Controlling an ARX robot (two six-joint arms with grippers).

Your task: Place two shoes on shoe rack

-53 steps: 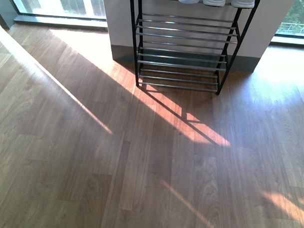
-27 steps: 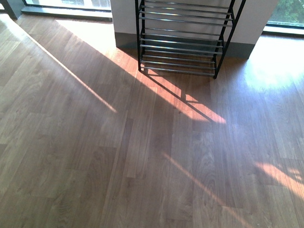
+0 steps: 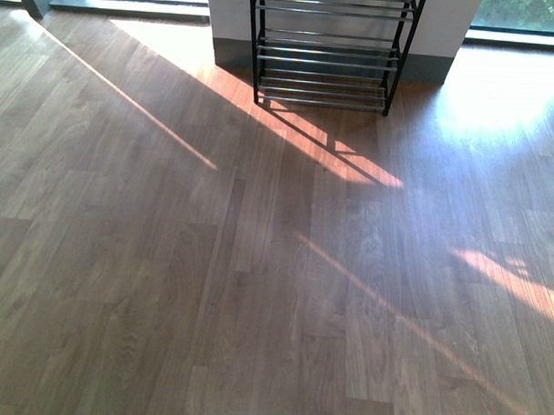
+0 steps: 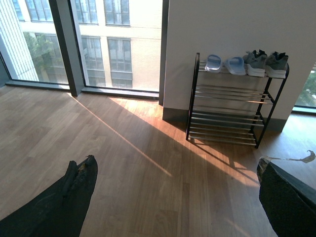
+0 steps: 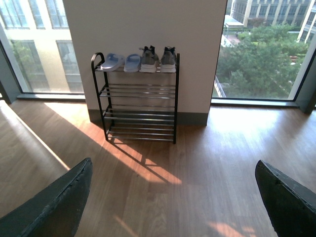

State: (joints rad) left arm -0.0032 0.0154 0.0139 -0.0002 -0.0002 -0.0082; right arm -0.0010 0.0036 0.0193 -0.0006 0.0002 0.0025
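Shoes (image 5: pixel 154 60) sit side by side on the rack's (image 5: pixel 140 106) top tier, beside two blue slides (image 5: pixel 122 62). You can judge the placing done; nothing looks left. Both grippers, left (image 4: pixel 177 197) and right (image 5: pixel 173 197), hang apart and empty, well back.

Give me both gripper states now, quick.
Left gripper: open, holding nothing.
Right gripper: open, holding nothing.
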